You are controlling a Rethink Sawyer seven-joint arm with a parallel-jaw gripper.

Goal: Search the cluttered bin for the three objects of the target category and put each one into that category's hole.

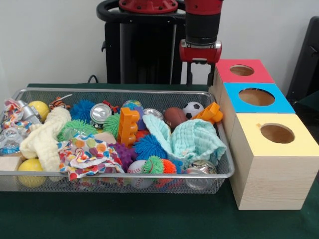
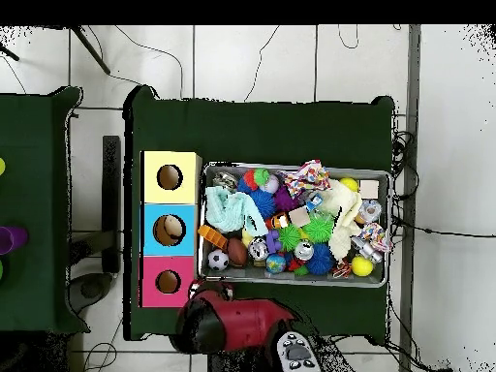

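Observation:
A wire mesh bin [image 1: 124, 91] holds a heap of toys, cloths and cans. Among them are a brown football [image 1: 174, 117], a soccer ball [image 1: 193, 108], a baseball [image 1: 135, 167], yellow balls [image 1: 39, 108], blue spiky balls [image 1: 149, 147], an orange block [image 1: 127, 127] and silver cans [image 1: 100, 113]. Three wooden boxes with a round hole in each top stand beside the bin: pink [image 1: 242, 70], blue [image 1: 256, 96], yellow [image 1: 277, 133]. My gripper [image 1: 200, 74] hangs open and empty behind the bin's far edge, near the pink box.
A mint cloth [image 1: 194, 142], a cream cloth [image 1: 47, 137] and a dotted cloth [image 1: 84, 154] cover part of the heap. In the overhead view the boxes [image 2: 170, 230] line the bin's left side, and the red arm [image 2: 232, 325] sits below the bin [image 2: 378, 279].

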